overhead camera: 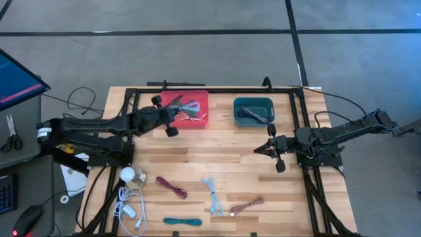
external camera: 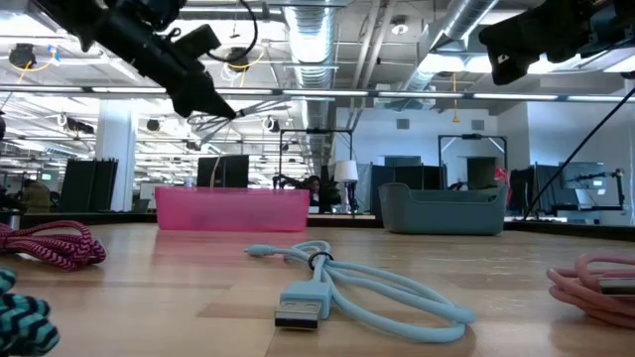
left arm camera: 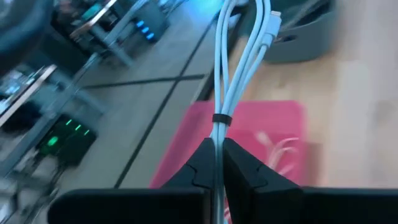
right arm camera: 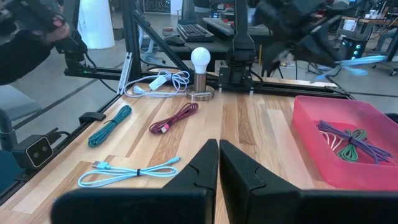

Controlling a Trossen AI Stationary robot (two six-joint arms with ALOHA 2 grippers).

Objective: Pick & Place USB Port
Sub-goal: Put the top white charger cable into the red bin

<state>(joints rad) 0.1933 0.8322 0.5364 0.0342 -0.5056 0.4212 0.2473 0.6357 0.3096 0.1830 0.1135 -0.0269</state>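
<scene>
While the left hand [left arm camera: 217, 163] is pinching a bundled pale cable [left arm camera: 239, 59] above the pink bin [overhead camera: 186, 109], the light, floppy loops are dangling; its tied middle suits gripping. Right hand [right arm camera: 218, 163] is hovering closed, empty.

We lose the lower end of the pale blue cable [left arm camera: 239, 68] behind the left gripper [left arm camera: 219, 163] in the left wrist view, and its upper loop runs off the frame. The room past the pink bin [left arm camera: 249, 134] there is smeared (green and blue lights show). Down low, the maroon cable [external camera: 45, 244] and the teal cable [external camera: 20, 322] are cut by the left edge, the pink cable [external camera: 595, 283] by the right.
</scene>
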